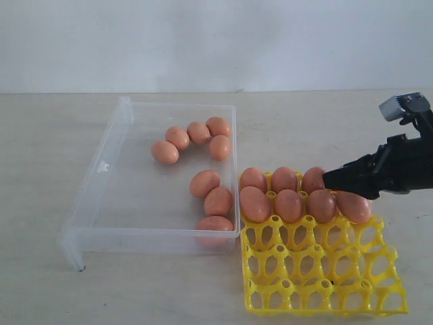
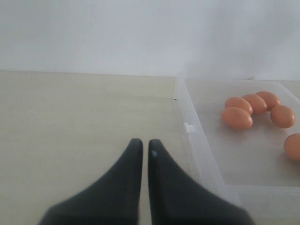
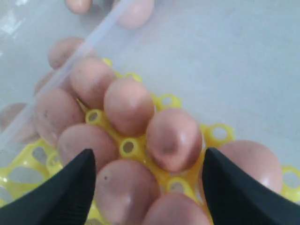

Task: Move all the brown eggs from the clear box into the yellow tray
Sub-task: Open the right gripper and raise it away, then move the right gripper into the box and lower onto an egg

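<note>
The right end effector point(image 1: 329, 180) hangs wide open and empty over the yellow tray point(image 1: 325, 271), with eight brown eggs point(image 1: 288, 205) seated beneath it and eight left in the clear box point(image 1: 108, 162) beside.

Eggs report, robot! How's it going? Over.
Left gripper shut, outside the clear box. Right gripper open over the yellow tray. Eight brown eggs in tray, eight left in box. Nothing blocking. Over.
</note>
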`<act>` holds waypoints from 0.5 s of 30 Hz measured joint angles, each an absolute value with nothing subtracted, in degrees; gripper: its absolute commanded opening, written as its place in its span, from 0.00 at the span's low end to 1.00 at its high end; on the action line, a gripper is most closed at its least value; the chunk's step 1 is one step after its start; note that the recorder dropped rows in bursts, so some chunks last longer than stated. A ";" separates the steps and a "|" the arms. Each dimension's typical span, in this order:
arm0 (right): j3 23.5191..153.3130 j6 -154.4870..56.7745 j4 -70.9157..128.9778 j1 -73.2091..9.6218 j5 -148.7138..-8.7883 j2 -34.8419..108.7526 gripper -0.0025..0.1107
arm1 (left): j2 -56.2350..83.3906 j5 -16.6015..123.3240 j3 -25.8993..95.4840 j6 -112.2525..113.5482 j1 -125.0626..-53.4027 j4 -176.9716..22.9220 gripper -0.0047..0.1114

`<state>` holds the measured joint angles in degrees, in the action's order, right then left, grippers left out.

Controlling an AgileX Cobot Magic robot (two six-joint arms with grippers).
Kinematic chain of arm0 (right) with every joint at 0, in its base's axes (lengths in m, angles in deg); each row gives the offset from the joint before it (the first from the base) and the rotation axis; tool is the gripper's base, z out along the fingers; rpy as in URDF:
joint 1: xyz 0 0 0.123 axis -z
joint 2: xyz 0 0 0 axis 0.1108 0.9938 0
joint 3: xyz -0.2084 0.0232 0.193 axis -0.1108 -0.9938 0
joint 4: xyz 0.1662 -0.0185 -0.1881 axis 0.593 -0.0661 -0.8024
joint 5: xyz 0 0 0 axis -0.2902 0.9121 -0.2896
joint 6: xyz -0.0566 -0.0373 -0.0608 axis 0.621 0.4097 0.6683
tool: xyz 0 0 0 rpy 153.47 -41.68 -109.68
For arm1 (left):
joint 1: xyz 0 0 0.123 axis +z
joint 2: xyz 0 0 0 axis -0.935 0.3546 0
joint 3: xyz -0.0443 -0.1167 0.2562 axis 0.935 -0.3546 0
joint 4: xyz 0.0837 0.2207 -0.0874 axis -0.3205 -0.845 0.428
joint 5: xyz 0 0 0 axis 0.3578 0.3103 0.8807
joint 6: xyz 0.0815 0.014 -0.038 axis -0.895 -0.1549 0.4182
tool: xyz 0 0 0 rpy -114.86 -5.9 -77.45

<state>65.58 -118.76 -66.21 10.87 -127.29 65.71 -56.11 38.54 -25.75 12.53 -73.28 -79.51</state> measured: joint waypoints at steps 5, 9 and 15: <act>68.68 -119.38 -65.20 10.87 -133.63 65.71 0.52 | -56.11 38.54 -25.75 12.53 -73.28 -79.51 0.08; 69.54 -125.94 -64.72 10.87 -141.84 65.71 0.23 | -56.11 38.54 -25.75 12.53 -73.28 -79.51 0.08; 70.00 -129.97 -63.37 10.61 -147.70 65.71 0.02 | -56.11 38.54 -25.75 12.53 -73.28 -79.51 0.08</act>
<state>70.00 -129.97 -63.37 10.61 -147.70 65.71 -56.11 38.54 -25.75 12.53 -73.28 -79.51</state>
